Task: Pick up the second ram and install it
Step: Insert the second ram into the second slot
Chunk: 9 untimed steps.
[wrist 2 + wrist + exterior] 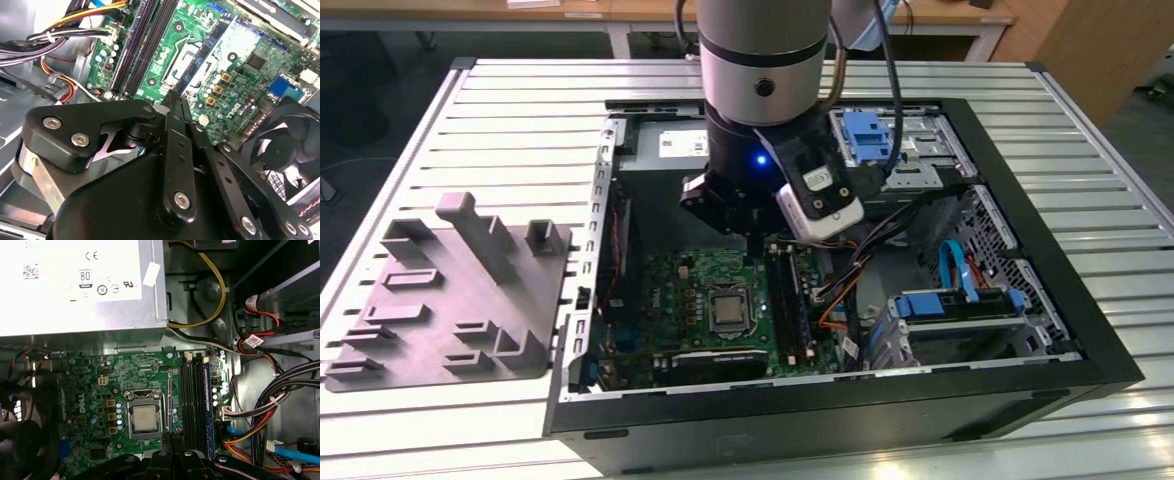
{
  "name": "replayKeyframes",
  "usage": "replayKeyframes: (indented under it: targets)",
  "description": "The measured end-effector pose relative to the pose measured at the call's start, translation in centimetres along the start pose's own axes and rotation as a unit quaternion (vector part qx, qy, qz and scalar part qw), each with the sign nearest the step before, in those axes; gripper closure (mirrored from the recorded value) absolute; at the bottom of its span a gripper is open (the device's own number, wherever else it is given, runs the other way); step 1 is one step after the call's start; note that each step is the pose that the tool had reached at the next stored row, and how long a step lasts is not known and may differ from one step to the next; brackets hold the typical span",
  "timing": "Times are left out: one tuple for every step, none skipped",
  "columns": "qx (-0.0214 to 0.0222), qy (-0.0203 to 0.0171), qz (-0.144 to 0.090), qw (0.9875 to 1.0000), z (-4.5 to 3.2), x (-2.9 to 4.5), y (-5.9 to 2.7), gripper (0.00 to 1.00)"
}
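My gripper (754, 243) hangs inside the open computer case, shut on a thin ram stick between its fingers. It hovers just above the green motherboard (680, 290), at the end of the memory slots (787, 300) nearest the power supply. In both wrist views the closed fingertips (172, 97) (171, 440) point at the board beside the slots (145, 45). A thin blue-green ram stick (206, 405) stands seated edge-up in the slot closest to the cable bundle. Whether it is the second ram I cannot tell.
A grey plastic tray (454, 290) with upright tabs lies on the slatted table at the exterior view's left. The power supply (75, 285), cable bundles (270, 405), a case fan (280, 150) and blue drive cages (954, 305) crowd the case.
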State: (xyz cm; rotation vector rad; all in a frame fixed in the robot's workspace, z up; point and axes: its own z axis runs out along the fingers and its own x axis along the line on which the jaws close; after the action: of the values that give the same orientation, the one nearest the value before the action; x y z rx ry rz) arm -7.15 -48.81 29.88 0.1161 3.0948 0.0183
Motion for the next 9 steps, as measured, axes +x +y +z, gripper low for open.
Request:
replayKeyframes:
  targets:
    - [0.0,0.0,-0.001,1.0,0.06,-0.18,0.01,0.89]
    - [-0.0001,0.0,-0.002,1.0,0.12,-0.36,0.03,0.89]
    - [-0.0002,0.0,-0.004,1.0,0.18,-0.55,0.04,0.89]
    - [-0.0003,0.0001,-0.006,1.0,0.23,-0.74,0.05,0.89]
    - [-0.0004,0.0001,-0.008,1.0,0.29,-0.9,0.07,0.89]
    - [-0.0004,0.0001,-0.009,1.0,0.34,-1.04,0.08,0.89]
    - [-0.0005,0.0002,-0.011,0.9999,0.4,-1.19,0.09,0.89]
    - [-0.0006,0.0002,-0.012,0.9999,0.45,-1.3,0.09,0.89]
    - [-0.0007,0.0002,-0.013,0.9999,0.5,-1.37,0.08,0.89]
